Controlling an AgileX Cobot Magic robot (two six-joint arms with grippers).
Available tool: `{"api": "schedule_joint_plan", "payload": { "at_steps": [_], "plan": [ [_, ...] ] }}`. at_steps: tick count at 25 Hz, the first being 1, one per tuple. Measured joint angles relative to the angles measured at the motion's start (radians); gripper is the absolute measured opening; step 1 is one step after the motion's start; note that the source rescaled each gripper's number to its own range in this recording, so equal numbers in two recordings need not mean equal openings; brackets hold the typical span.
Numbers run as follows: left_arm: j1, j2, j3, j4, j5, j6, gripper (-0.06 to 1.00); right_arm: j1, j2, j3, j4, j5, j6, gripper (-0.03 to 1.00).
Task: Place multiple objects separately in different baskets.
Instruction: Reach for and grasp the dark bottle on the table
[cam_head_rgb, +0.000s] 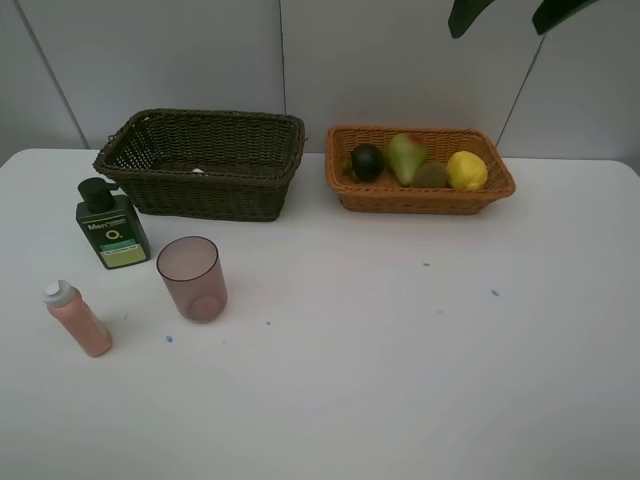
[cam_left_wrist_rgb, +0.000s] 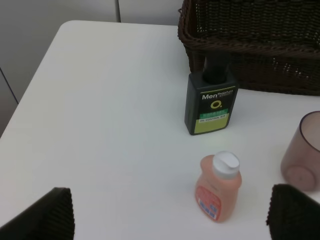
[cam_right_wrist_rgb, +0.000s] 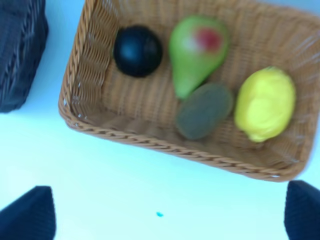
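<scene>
Exterior high view: the orange basket (cam_head_rgb: 420, 200), in the upper right of the frame, holds the dark round fruit (cam_head_rgb: 366, 161), pear (cam_head_rgb: 405, 157), kiwi (cam_head_rgb: 431, 175) and lemon (cam_head_rgb: 466, 170). The dark basket (cam_head_rgb: 215, 195) sits in the upper left. In front of it, at the left of the frame, three items stand on the table (cam_head_rgb: 400, 370): the green bottle (cam_head_rgb: 113, 225) just beside the basket wall, the cup (cam_head_rgb: 192, 278) to its right, and the pink bottle (cam_head_rgb: 78, 320) nearest the lower left.

My left end effector (cam_left_wrist_rgb: 172, 217) is spread fully wide and holds nothing; it hangs over the table near the pink bottle. My right end effector (cam_right_wrist_rgb: 165, 215) is equally wide and empty, above the orange basket's near rim.

I judge the fruit side done, and the step in hand is a left-arm pick for the dark basket. Procedure:

1. Centre the pink bottle between my fingers before descending.
2. Grip the body below the white cap; the bottle is narrow and may tip if one finger touches first.
3. Keep clear of the cup, which stands close by.
4. Lift above the dark basket's rim before crossing it.
</scene>
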Motion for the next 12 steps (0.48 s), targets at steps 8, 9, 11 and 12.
{"api": "schedule_joint_plan", "payload": {
  "at_steps": [8, 9, 11, 12],
  "plan": [
    [0.000, 0.000, 0.000, 0.000, 0.000, 0.000, 1.00, 0.004, -0.365, 0.254, -0.073, 0.007, 0.000, 1.00],
    [0.000, 0.000, 0.000, 0.000, 0.000, 0.000, 1.00, 0.004, -0.423, 0.301, -0.074, 0.007, 0.000, 1.00],
    [0.000, 0.000, 0.000, 0.000, 0.000, 0.000, 1.00, 0.004, -0.527, 0.396, -0.080, 0.008, 0.000, 1.00],
    [0.000, 0.000, 0.000, 0.000, 0.000, 0.000, 1.00, 0.005, -0.583, 0.437, -0.087, 0.009, 0.000, 1.00]
  ]
}}
